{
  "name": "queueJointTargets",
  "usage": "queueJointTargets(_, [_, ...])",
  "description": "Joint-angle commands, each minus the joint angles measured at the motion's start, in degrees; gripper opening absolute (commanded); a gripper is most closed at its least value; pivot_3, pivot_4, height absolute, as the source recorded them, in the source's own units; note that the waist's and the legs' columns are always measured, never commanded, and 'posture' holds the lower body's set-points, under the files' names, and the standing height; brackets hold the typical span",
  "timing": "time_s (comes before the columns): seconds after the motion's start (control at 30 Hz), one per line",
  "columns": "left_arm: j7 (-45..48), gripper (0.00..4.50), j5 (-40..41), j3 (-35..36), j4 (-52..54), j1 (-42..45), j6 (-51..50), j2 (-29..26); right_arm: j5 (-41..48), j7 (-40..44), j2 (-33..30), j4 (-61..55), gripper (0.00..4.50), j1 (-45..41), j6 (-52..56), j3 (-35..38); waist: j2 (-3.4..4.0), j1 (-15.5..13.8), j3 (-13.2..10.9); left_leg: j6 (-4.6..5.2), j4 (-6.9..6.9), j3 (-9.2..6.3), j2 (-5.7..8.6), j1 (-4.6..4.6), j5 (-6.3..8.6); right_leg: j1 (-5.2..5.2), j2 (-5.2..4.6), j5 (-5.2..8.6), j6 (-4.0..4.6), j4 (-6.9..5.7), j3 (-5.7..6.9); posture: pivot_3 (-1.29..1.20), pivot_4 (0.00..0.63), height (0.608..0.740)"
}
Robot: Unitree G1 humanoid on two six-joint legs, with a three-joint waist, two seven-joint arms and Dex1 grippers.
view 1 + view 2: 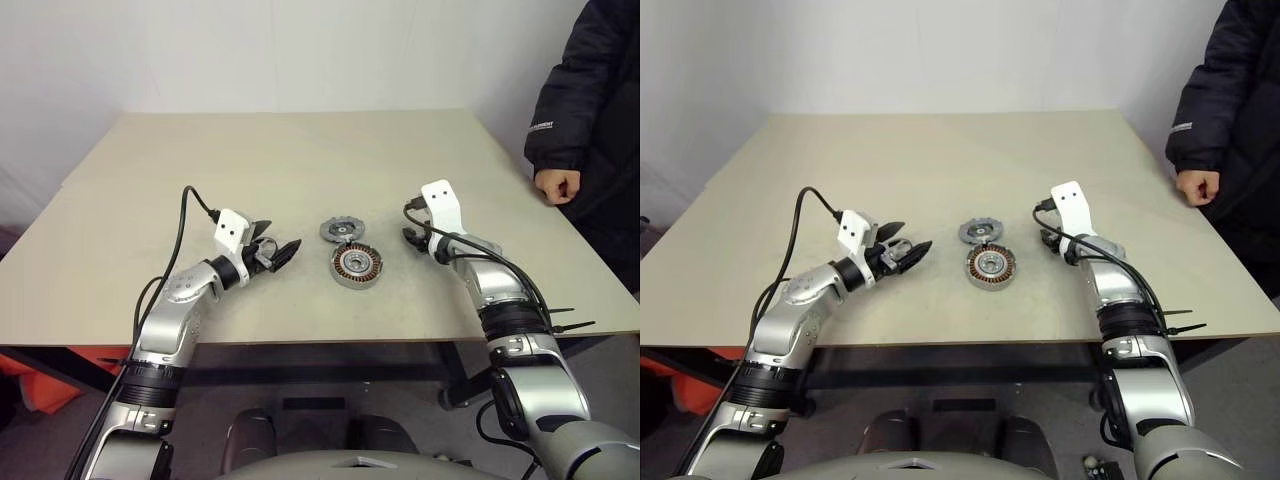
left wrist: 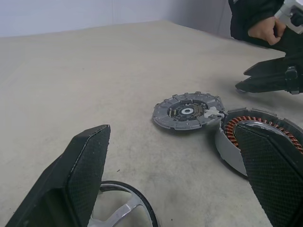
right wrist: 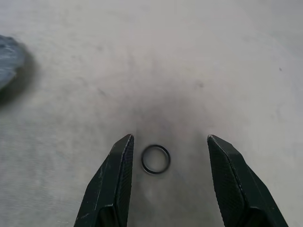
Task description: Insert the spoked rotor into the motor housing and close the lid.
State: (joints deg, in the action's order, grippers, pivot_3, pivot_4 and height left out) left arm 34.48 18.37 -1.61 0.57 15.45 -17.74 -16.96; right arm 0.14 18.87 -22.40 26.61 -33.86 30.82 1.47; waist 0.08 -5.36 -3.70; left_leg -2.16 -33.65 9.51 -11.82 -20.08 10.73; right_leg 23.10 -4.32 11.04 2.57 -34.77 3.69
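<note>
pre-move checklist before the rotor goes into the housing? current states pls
1. Motor housing upright on the table, copper windings up: ok.
2. Housing bore free of parts: cannot tell.
3. Lid off, lying flat just behind the housing: ok.
4. Spoked rotor in a grip: not ok; it lies on the table under the open left gripper.
5. Right gripper free: ok; open, nothing held, a small black ring lies on the table between its fingers.
6. Person's hand away from the parts: ok, at the table's right edge.
</note>
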Motion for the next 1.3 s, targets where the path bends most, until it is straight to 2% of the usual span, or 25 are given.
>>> queueJointTargets(0.03, [0.0,4.40,-0.2,0.6,2.1,0.6,1.1,-0.4,1.1,-0.7,-0.1,-0.5,2.74,-0.3,1.0,1.9,0.00,0.0,0.0,0.00,0.00,0.00,0.00,0.00,0.00,0.00,0.00,0.00,0.00,0.00,0.00,0.00,0.000,0.740])
queueJointTargets(0.67, [0.1,4.40,-0.9,0.3,2.0,0.0,1.2,-0.4,4.3,-0.6,1.8,-5.1,2.74,-0.3,2.8,3.9,0.01,0.0,0.0,0.00,0.02,0.02,0.00,0.02,0.00,0.01,0.00,0.00,-0.01,0.01,-0.01,0.00,0.000,0.740])
queueJointTargets(1.3, [0.0,4.40,-1.1,0.1,2.2,-0.2,1.2,-0.4,4.1,-2.7,4.8,1.5,2.74,-1.8,0.1,3.7,0.01,0.2,0.0,0.00,0.06,0.06,-0.01,0.04,0.00,0.04,0.00,0.01,-0.01,0.01,-0.04,0.00,0.000,0.740])
